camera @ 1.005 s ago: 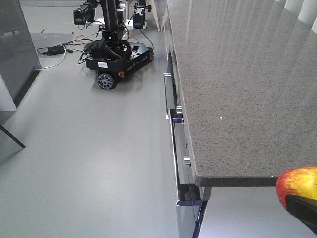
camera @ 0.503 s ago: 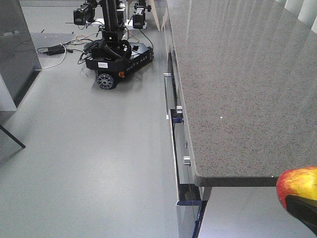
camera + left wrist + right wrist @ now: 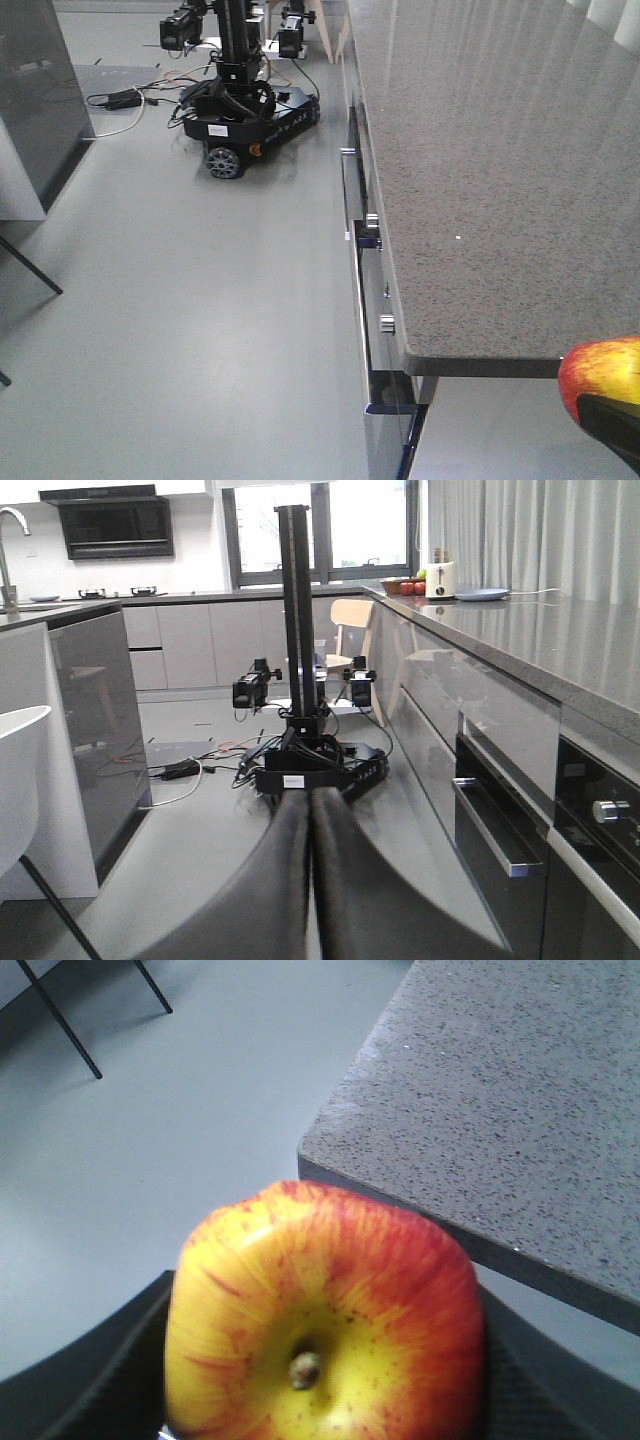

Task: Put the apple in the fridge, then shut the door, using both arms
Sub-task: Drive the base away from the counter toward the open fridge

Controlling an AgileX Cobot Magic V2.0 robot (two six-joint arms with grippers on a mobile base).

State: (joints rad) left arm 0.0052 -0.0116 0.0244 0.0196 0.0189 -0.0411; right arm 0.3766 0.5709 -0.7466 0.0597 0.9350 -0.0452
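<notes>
The apple [image 3: 325, 1320], red with yellow patches, fills the bottom of the right wrist view, stem end toward the camera. My right gripper [image 3: 325, 1365] is shut on it, black fingers [image 3: 105, 1365] pressing both sides. In the front view the apple [image 3: 598, 375] sits at the bottom right, just off the counter's corner, above a black finger [image 3: 612, 428]. My left gripper [image 3: 309, 805] is shut on nothing and points along the floor. The fridge and its door are out of view.
A grey speckled counter [image 3: 480, 150] runs along the right, with steel-handled drawers and knobs [image 3: 372, 300] below it. Another black wheeled robot base [image 3: 245, 110] and floor cables [image 3: 125, 100] lie ahead. On the left are a dark grey cabinet panel [image 3: 30, 100] and a black chair leg [image 3: 30, 265].
The front view has shifted: the counter, drawers and the other robot base sit slightly further right in frame. The apple stays held at the same spot in the view.
</notes>
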